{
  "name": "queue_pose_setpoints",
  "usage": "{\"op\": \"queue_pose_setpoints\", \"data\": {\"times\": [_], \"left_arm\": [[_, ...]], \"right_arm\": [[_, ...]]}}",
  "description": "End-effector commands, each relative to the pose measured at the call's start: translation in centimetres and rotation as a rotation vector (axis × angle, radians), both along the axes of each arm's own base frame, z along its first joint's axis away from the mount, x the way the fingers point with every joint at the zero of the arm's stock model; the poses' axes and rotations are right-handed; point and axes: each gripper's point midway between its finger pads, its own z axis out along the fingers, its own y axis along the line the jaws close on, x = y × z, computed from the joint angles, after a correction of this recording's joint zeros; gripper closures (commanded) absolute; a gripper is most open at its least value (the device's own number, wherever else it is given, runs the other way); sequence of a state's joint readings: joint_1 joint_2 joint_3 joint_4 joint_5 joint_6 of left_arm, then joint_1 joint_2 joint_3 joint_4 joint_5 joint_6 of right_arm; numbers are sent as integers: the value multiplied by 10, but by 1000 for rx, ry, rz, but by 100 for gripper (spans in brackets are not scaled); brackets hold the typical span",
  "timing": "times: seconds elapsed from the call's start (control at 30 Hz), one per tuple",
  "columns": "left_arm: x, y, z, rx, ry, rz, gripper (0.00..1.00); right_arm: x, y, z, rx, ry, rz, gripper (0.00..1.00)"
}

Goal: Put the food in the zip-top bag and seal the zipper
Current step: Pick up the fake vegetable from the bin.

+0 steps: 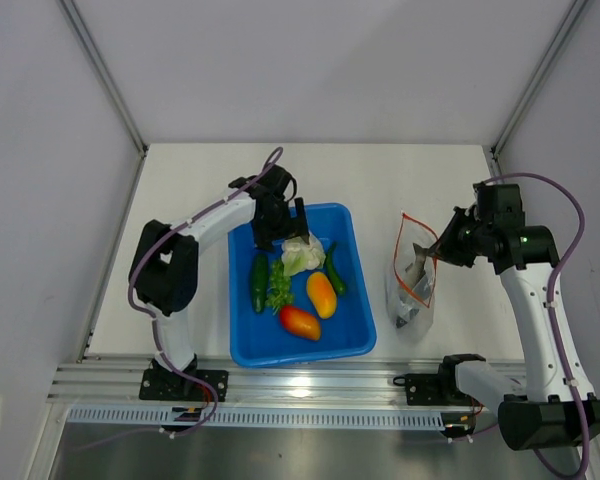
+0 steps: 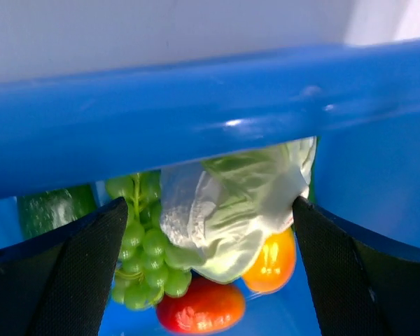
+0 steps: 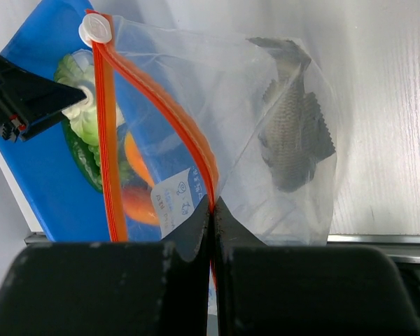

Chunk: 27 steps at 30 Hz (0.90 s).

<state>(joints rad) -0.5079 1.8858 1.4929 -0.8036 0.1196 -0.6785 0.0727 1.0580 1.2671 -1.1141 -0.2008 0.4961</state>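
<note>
The white-green cauliflower (image 1: 302, 255) (image 2: 231, 203) lies in the blue tray, and my left gripper (image 1: 285, 232) (image 2: 210, 207) stands open astride it, one finger on each side. Around it lie a green bunch (image 2: 143, 245), a cucumber (image 1: 259, 283), an orange-yellow fruit (image 1: 321, 294) (image 2: 269, 262) and a red-orange fruit (image 1: 299, 322) (image 2: 203, 308). The zip-top bag (image 1: 413, 285) (image 3: 252, 105) hangs to the right of the tray with the grey fish (image 3: 294, 133) inside. My right gripper (image 1: 440, 246) (image 3: 211, 207) is shut on its orange zipper (image 3: 185, 126). The bag's mouth gapes open.
The blue tray (image 1: 355, 335) (image 2: 196, 119) sits mid-table between the arms, its rim crossing the left wrist view. A dark green pepper (image 1: 334, 270) lies by the orange fruit. A white slider tab (image 3: 94, 29) caps the zipper's end. Grey walls enclose the table.
</note>
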Motion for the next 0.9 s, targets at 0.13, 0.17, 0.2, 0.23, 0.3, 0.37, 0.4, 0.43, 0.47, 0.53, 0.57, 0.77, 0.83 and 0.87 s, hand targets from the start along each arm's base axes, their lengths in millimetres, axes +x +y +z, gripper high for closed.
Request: {"op": "queue_pose_setpoints", "data": {"times": [0.13,0.17,0.2,0.23,0.3,0.37,0.4,0.43,0.47,0.53,0.57,0.77,0.83,0.87], "left_arm": [[18,-15,-8,-98,-75,-56,0],[18,-16,-11,-97,-70,-57,0],[17,-15,-14,-95,-65,-60,1],[17,-16,-15,-97,-62,-61,1],[16,-19,-18,-113,-55,-66,0],[11,-18,-21,-122,-42,-65,2],[13,-21,-16,-144,-59,-57,2],[12,-23,-14,-162,-62,-56,3],[6,-22,-17,-168,-50,-53,5],[6,-26,-7,-202,-64,-41,8],[2,-25,-8,-206,-55,-35,12],[-5,-20,-3,-187,-33,-6,53],[-6,-18,-2,-179,-28,0,68],[-7,-17,-2,-175,-20,1,82]], "right_arm": [[6,1,-1,-1,-14,20,100],[6,1,-1,-2,-16,17,100],[7,1,-1,-2,-15,16,100],[7,0,-1,-3,-13,14,100],[7,-1,-1,-6,-12,10,100],[7,-3,2,-8,-18,6,100],[7,-3,2,-11,-17,5,100],[7,-4,2,-13,-18,4,100],[7,-4,3,-12,-19,1,100],[7,-5,3,-13,-21,-1,100],[8,-5,3,-12,-21,-3,100],[8,-4,4,-6,-31,1,100],[8,-4,4,-4,-31,1,100],[7,-3,4,0,-30,5,100]]}}
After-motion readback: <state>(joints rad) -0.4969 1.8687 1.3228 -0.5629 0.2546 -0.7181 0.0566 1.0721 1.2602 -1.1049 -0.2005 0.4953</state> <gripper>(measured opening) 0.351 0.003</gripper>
